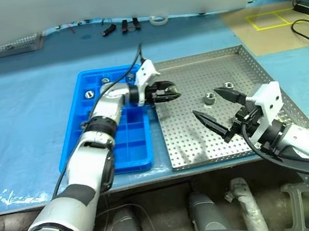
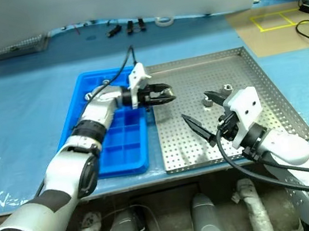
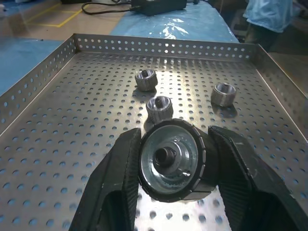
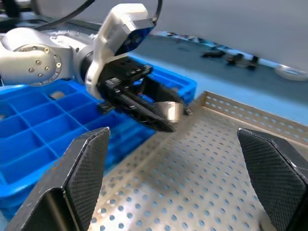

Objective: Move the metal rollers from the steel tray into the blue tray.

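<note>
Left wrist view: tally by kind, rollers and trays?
Metal rollers: 4, with one in the left gripper and three loose
Steel tray: 1
Total: 5

Four small shiny silver metal rollers [image 3: 172,161] are counted over the one perforated steel tray [image 1: 252,66]; more are seen in the one blue compartment tray [image 1: 77,141].

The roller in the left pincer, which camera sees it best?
The left wrist view: the held roller sits close up between the left pincer's fingers, hole showing. The right wrist view catches its shiny side; the eye views barely show it.
</note>
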`<state>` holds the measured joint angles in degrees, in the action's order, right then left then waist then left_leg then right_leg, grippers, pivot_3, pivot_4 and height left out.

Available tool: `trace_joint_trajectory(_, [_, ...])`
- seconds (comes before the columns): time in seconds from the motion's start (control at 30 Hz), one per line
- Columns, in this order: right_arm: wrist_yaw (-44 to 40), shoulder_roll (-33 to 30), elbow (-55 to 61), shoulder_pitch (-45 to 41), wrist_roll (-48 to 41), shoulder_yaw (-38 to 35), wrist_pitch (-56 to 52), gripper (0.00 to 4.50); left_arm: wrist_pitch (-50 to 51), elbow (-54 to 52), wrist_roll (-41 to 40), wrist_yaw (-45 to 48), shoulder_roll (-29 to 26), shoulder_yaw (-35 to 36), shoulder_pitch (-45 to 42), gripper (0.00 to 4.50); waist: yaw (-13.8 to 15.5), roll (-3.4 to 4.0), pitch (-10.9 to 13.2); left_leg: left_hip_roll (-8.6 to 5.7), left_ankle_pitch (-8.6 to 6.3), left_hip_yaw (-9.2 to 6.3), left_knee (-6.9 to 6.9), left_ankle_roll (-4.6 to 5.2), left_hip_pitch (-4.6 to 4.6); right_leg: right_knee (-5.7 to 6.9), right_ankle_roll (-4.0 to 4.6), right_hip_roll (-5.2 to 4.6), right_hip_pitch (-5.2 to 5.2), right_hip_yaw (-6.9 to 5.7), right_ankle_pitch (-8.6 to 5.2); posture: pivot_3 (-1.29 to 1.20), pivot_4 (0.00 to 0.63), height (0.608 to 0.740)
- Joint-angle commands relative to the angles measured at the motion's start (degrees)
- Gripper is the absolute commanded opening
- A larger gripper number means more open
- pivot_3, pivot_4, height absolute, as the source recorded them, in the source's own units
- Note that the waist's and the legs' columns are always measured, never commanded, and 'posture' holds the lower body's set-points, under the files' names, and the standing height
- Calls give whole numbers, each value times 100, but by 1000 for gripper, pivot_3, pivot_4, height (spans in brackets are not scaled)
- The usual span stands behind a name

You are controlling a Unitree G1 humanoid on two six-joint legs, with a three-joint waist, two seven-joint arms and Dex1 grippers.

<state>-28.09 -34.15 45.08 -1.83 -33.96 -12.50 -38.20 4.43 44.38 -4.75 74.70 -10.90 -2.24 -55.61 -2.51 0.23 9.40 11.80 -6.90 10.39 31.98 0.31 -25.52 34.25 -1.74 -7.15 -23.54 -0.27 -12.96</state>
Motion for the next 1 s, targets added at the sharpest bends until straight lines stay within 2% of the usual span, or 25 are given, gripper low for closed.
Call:
trace_joint_trajectory(0.03, [-502,-141,-394,-595,-233,310,56,4500,1162,-2225,-634,123,-485,54,702,1838,138,0,5,3,0,1,-1,-4,3,3,2,-1,2,0,1,-179,150,740])
trace_joint_trajectory(0.27, [-1681,-91,-1728,-1885,-48,1297,391,4500,2648,-4884,-1221,-990,-1185,449,2200,1838,686,8,10,6,11,0,-10,-28,31,33,12,-5,21,-7,-7,92,150,740])
trace_joint_trajectory(0.47, [-2453,48,-2505,-2490,160,1834,769,4500,3127,-5997,-1457,-1819,-1541,721,3225,1838,987,8,11,5,28,-17,-32,-55,30,43,11,-3,18,-26,-8,232,150,740])
trace_joint_trajectory(0.7, [-2775,162,-2840,-2611,330,2002,1015,4500,2885,-6099,-1241,-2553,-1607,517,3935,1838,1178,8,11,7,46,-30,-70,-82,29,42,14,2,3,-36,-10,262,150,740])
trace_joint_trajectory(1.0, [-2674,159,-2755,-2454,437,1911,1008,4500,2442,-5201,-964,-3225,-1233,124,3564,1838,1249,8,11,6,53,-34,-68,-93,31,49,13,5,1,-33,-10,201,150,740])
